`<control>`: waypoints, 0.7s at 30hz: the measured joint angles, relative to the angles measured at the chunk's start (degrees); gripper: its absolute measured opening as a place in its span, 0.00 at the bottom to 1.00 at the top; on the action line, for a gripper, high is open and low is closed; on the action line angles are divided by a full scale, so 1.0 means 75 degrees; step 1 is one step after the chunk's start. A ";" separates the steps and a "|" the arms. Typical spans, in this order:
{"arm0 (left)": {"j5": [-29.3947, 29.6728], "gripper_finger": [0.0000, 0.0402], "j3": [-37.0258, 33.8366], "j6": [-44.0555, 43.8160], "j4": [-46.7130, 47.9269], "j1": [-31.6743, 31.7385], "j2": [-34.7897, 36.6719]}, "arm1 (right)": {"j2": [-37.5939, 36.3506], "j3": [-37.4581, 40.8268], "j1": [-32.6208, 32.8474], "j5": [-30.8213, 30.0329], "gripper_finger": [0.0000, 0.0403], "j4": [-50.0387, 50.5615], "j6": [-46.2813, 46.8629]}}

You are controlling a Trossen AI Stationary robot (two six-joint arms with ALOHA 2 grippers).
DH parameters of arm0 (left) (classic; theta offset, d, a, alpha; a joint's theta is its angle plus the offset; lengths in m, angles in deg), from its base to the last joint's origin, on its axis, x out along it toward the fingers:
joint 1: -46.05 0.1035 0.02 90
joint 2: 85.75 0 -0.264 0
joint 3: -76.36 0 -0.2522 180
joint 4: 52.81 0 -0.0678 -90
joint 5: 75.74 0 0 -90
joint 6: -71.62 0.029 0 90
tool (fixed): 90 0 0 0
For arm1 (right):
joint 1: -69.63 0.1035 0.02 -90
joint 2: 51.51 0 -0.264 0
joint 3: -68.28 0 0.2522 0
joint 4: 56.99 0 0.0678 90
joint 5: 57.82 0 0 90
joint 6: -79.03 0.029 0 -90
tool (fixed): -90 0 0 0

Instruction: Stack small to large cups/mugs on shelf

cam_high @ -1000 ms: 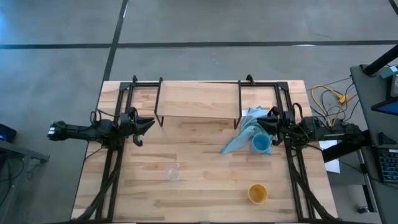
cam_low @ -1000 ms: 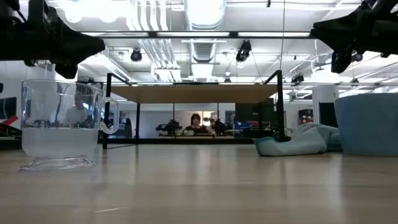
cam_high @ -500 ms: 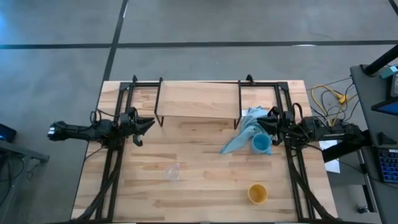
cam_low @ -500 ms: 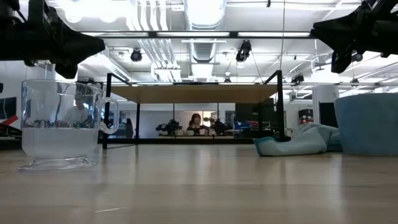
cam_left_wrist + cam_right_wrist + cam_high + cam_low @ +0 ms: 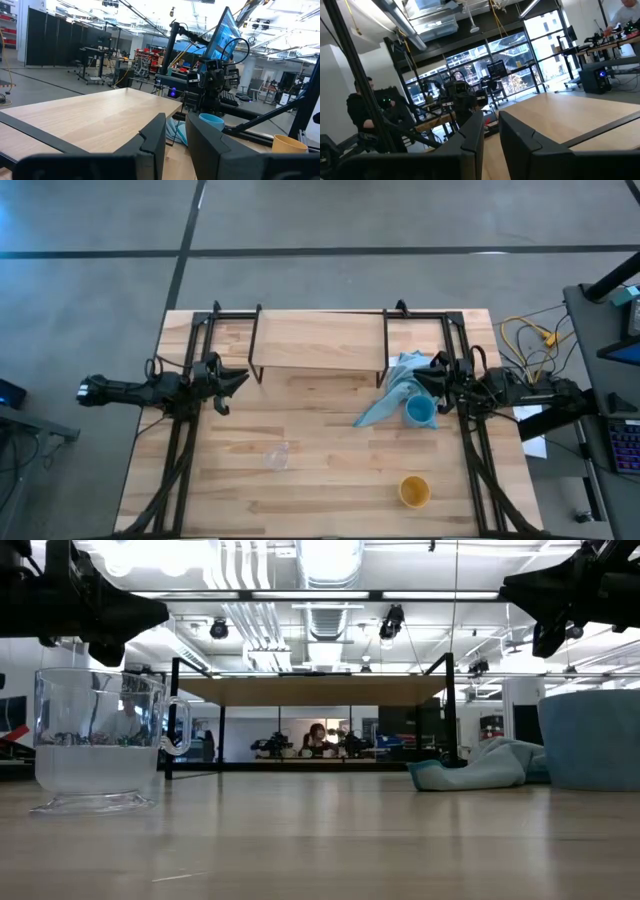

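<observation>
The clear glass point(image 5: 277, 457) point(image 5: 97, 740) stands upright on its foot on the near left of the table. Near the right edge, the light blue cup point(image 5: 420, 412) point(image 5: 212, 121) stands upright beside the blue cloth point(image 5: 393, 393). Toward the near right corner, the yellow-orange cup point(image 5: 414, 491) point(image 5: 287, 143) is upright too. The shelf point(image 5: 320, 340) point(image 5: 315, 690) stands on black legs at the far middle. My left gripper point(image 5: 238, 380) point(image 5: 175, 120) hovers slightly open off the shelf's left end. My right gripper point(image 5: 420, 380) point(image 5: 491, 117) hovers partly open above the cloth, just beyond the blue cup.
Black frame rails point(image 5: 180, 440) run along both sides of the table. The cloth lies crumpled from the shelf's right legs toward the table's middle. Bare tabletop point(image 5: 330, 470) lies between the glass and the yellow-orange cup. A person point(image 5: 360, 110) sits beyond the table.
</observation>
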 joint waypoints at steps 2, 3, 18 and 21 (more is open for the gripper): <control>-0.0002 0.15 0.0003 -0.0001 0.0000 0.0000 0.0000 | -0.0001 0.0000 -0.0002 0.0000 0.13 0.0000 -0.0001; -0.0003 0.15 0.0003 -0.0001 0.0001 0.0000 0.0000 | 0.0000 -0.0001 -0.0002 -0.0001 0.13 0.0000 -0.0014; 0.0078 0.15 0.0003 0.0021 -0.0172 0.0003 0.0000 | 0.0006 0.0000 -0.0002 -0.0123 0.13 -0.0193 -0.0342; 0.0142 0.15 0.0001 -0.0043 -0.0668 0.0000 0.0000 | 0.0006 0.0000 -0.0002 -0.0123 0.13 -0.0374 0.0083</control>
